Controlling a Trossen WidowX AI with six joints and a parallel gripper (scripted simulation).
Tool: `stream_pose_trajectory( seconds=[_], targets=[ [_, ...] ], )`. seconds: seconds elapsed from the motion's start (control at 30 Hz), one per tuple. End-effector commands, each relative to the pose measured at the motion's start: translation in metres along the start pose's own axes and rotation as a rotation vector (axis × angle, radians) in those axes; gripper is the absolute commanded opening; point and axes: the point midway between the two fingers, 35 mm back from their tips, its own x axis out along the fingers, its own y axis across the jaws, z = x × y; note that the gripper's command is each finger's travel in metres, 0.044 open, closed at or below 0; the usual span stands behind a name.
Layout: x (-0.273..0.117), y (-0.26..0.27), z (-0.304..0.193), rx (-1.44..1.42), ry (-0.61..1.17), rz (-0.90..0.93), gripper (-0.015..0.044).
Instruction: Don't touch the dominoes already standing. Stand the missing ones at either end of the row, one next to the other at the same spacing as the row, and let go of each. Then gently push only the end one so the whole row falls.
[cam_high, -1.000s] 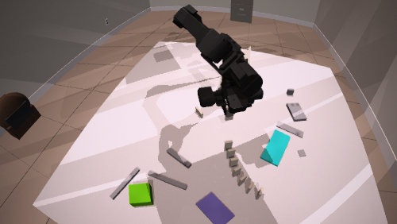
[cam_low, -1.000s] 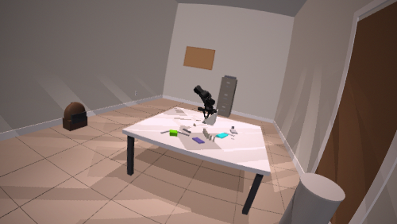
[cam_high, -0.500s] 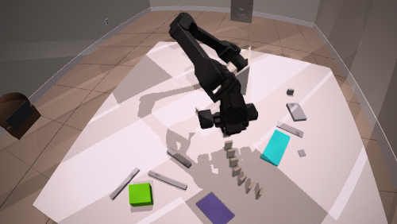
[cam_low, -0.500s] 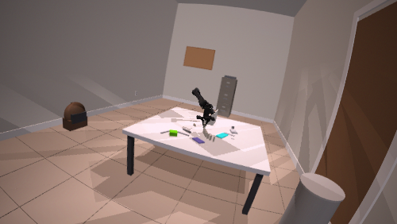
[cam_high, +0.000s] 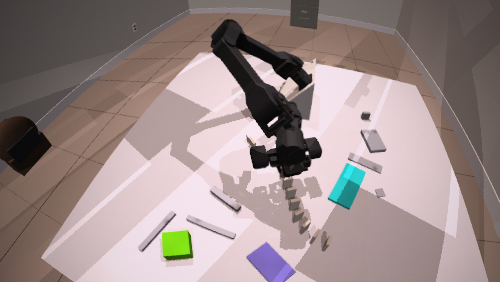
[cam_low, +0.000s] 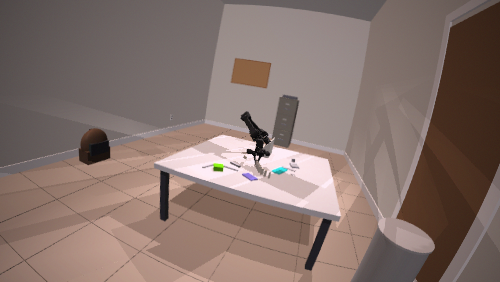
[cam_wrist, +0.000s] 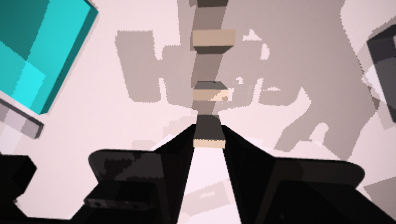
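My gripper (cam_high: 291, 171) (cam_wrist: 208, 128) is shut on a tan domino (cam_wrist: 209, 143), held between the fingertips just off the arm-side end of the row. In the top view the gripper hides this domino. A curved row of several standing dominoes runs from its end domino (cam_high: 287, 181) (cam_wrist: 211, 95) to the far end domino (cam_high: 326, 241). A small gap shows between the held domino and the row's end in the wrist view. Whether the held domino touches the table cannot be told. Another tan domino (cam_high: 251, 142) stands or lies apart, left of the gripper in the top view; its pose is unclear.
A teal block (cam_high: 346, 186) (cam_wrist: 55, 55) and a grey bar (cam_high: 365, 163) (cam_wrist: 19, 117) are right of the row in the top view. A purple slab (cam_high: 267, 260), a green block (cam_high: 176, 245) and a grey bar (cam_high: 225, 198) are on the other side.
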Motion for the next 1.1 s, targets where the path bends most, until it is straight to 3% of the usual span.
stream_pose_trajectory(
  seconds=[0.0, 0.43, 0.57, 0.83, 1.07],
  targets=[
    [0.001, 0.0, 0.0, -0.006, 0.001, -0.005, 0.0107],
    [0.001, 0.0, 0.0, -0.006, 0.001, -0.005, 0.044],
    [-0.009, 0.0, 0.002, -0.006, -0.001, -0.001, 0.044],
    [-0.129, 0.001, 0.001, -0.001, -0.002, 0.006, 0.044],
    [-0.128, -0.004, -0.005, -0.018, -0.003, 0.008, 0.044]
  ],
)
